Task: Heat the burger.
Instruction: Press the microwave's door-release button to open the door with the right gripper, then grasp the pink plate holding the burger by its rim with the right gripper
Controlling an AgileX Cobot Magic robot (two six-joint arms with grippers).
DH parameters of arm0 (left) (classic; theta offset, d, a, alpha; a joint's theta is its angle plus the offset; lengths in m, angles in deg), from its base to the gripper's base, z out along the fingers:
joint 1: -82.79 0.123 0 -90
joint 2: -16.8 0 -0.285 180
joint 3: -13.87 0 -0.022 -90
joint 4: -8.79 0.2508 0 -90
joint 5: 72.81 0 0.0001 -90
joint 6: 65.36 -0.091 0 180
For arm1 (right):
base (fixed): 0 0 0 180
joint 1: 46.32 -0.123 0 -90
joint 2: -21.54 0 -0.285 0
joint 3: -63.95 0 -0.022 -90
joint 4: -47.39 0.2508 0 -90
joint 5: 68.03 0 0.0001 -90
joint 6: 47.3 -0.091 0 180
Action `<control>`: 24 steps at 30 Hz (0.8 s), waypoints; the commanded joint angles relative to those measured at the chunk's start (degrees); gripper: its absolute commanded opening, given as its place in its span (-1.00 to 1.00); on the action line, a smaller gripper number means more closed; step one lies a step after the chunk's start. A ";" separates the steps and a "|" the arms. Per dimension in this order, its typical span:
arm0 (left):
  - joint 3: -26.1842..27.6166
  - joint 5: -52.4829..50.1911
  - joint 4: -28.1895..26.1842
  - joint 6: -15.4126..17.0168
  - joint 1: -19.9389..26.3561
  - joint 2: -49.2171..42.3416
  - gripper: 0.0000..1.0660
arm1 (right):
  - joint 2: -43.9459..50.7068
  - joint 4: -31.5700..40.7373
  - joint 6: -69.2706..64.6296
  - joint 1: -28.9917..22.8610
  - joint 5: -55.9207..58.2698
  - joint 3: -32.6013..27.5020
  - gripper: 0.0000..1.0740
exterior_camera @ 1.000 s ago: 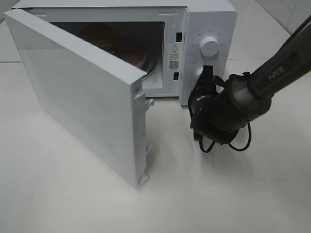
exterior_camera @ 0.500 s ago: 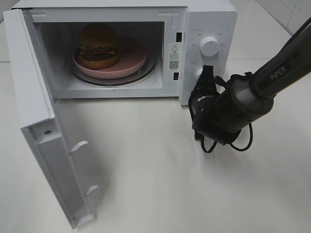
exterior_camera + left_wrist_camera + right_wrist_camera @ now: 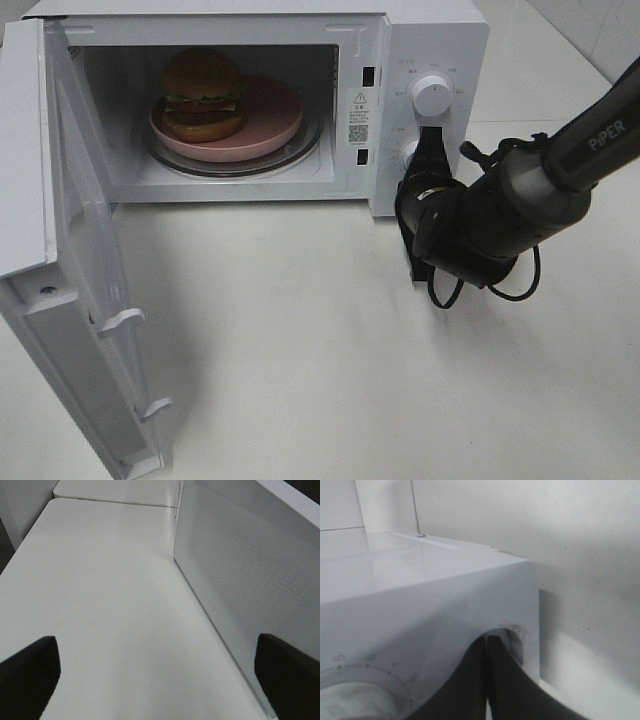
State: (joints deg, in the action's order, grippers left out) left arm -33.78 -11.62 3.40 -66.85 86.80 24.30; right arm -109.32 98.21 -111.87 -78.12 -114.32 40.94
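Note:
The burger (image 3: pixel 202 94), with a brown bun, lettuce and a dark patty, sits on a pink plate (image 3: pixel 270 120) inside the open white microwave (image 3: pixel 440 40). The microwave door (image 3: pixel 60 250) stands swung far out to the left. My right gripper (image 3: pixel 430 145) is shut, its tips against the control panel by the lower knob (image 3: pixel 408 152). In the right wrist view the gripper (image 3: pixel 488 642) shows two fingers pressed together in front of a small knob (image 3: pixel 515 640). My left gripper (image 3: pixel 160 680) is open and empty, low over the table beside the door's outer face (image 3: pixel 240 580). It is out of the exterior view.
An upper knob (image 3: pixel 431 95) sits on the control panel above my right gripper. The glass turntable (image 3: pixel 300 150) lies under the plate. The white table (image 3: pixel 330 380) stretches in front of the microwave. My right arm (image 3: pixel 500 215) with looped cables hangs just right of the oven.
The microwave door has swung from half shut to wide open, baring the burger and plate. My right gripper has shifted slightly right and stays at the lower knob.

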 commanded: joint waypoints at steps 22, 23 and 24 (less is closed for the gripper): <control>0.00 0.11 -0.29 -0.06 0.06 -1.03 0.83 | 15.36 -7.39 32.49 0.29 19.37 -9.80 -0.97; 0.00 0.11 -0.29 -0.06 0.06 -1.03 0.83 | 15.36 -7.39 32.49 0.29 19.37 -9.80 -0.97; 0.00 0.11 -0.29 -0.06 0.06 -1.03 0.83 | 16.84 -9.80 38.22 0.29 21.83 -9.80 -0.96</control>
State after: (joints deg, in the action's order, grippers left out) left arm -33.78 -11.62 3.40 -66.85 86.80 24.30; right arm -94.13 90.53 -79.27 -78.12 -94.90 31.20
